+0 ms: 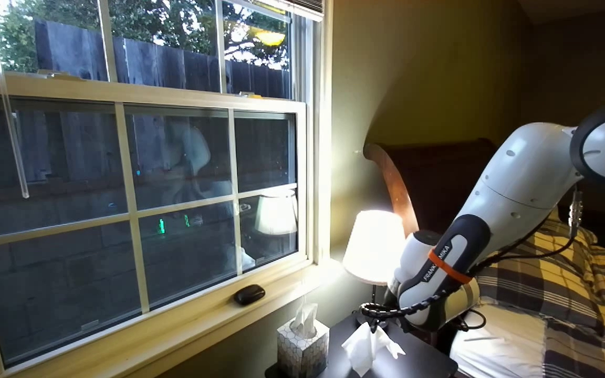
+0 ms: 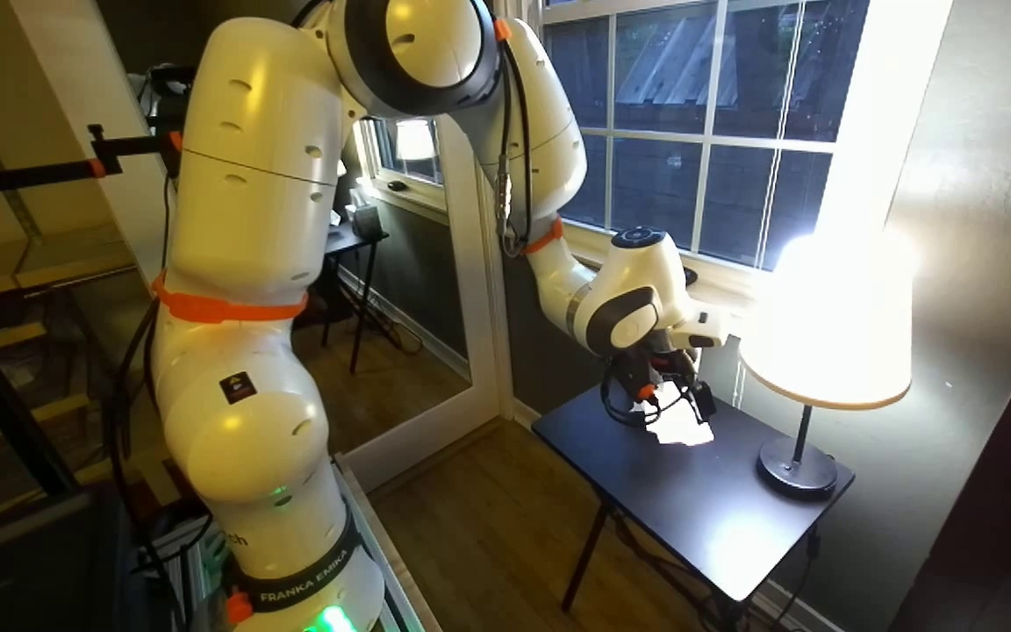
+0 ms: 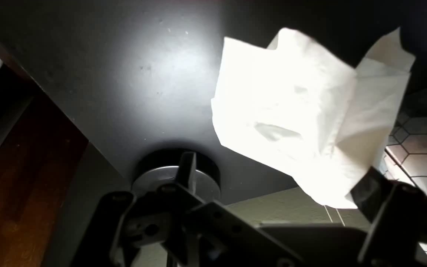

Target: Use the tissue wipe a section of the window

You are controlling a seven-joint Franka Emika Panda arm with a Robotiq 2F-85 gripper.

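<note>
A crumpled white tissue (image 1: 363, 349) shows over the dark table beneath my wrist; in an exterior view the same tissue (image 2: 681, 421) lies among the gripper's fingers. My gripper (image 3: 279, 176) stands wide open in the wrist view. The tissue (image 3: 291, 96) fills much of the space ahead of it, its lower end at the right fingertip (image 3: 369, 189), apparently touching it. The left fingertip (image 3: 188, 168) is well apart from the paper. Whether the tissue rests wholly on the table I cannot tell. The white-framed window (image 1: 181, 207) is off beyond the sill, untouched by the arm.
A patterned tissue carton (image 1: 302, 349) with a sheet poking out stands on the black table (image 2: 646, 491). Close to the arm is a lit lamp (image 1: 375, 247); its round base (image 3: 169, 181) sits behind the left finger. A dark oval object (image 1: 249, 294) lies on the windowsill.
</note>
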